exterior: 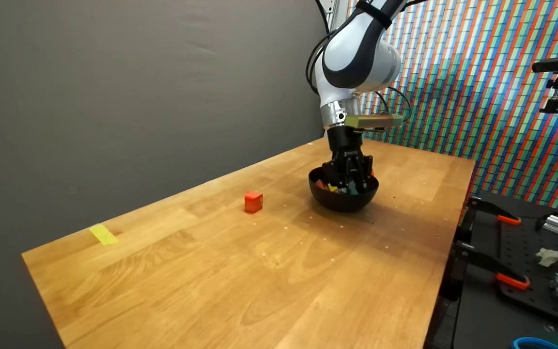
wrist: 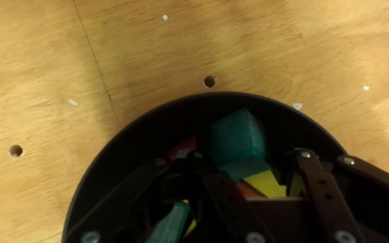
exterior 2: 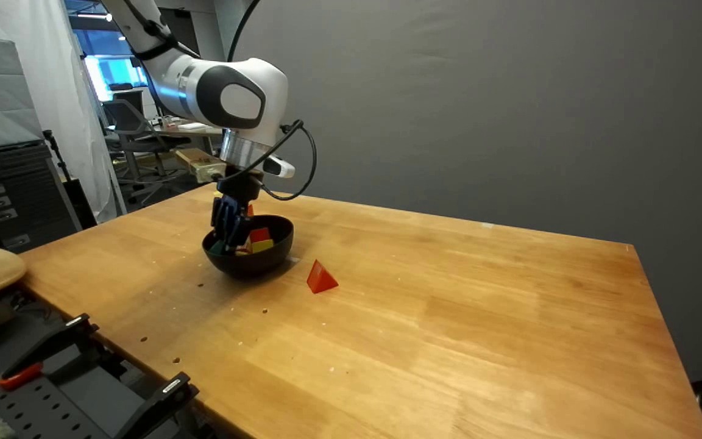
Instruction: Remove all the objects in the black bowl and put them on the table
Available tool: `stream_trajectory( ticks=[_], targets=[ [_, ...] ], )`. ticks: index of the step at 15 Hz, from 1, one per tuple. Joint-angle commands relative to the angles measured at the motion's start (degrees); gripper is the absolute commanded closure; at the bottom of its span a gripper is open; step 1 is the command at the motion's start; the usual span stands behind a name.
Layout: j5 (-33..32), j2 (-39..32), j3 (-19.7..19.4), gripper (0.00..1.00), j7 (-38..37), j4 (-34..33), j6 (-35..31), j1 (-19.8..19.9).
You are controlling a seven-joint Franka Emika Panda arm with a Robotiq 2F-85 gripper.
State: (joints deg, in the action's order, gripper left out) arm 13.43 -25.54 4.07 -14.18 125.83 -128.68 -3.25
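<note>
My gripper [wrist: 248,155]: jaws parted inside black bowl [exterior: 339,201], astride green block [wrist: 232,136].
Red block [exterior: 253,202]: on table [exterior: 221,286], near bowl.

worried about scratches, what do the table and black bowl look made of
The table looks like smooth-finished wood: grain and board seams show. The black bowl seems smooth, plastic or ceramic; its even dark surface, without visible grain, leaves that open.

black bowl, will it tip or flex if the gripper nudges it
The black bowl probably won't flex much: its rim looks smooth and even. Its sides curve in below, so a push near the rim might rock it. The blocks lying inside may steady it a little.
</note>
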Motion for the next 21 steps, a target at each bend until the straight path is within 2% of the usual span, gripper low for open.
stream_trajectory(
  ticks=[1, 4, 7, 11, 14, 16, 21],
  targets=[
    [1.92, -0.61, -0.46, 0.81, -1.43, -1.72, 1.17, -0.13],
    [-0.32, 2.79, -1.19, 0.81, -3.22, -0.08, 0.11, -1.41],
    [-6.48, 10.94, -2.11, 0.81, -6.19, 3.42, -2.47, -4.33],
    [-14.58, 17.84, 0.04, 0.81, -10.66, 3.58, -3.63, -8.16],
    [-22.58, 17.29, 3.39, 0.81, -14.36, 2.74, -4.98, -12.1],
    [-26.88, 14.19, 5.04, 0.81, -16.23, 1.65, -6.78, -14.25],
    [-34.78, 5.94, 5.4, 0.81, -18.52, 0.87, -12.54, -19.63]
  ],
)
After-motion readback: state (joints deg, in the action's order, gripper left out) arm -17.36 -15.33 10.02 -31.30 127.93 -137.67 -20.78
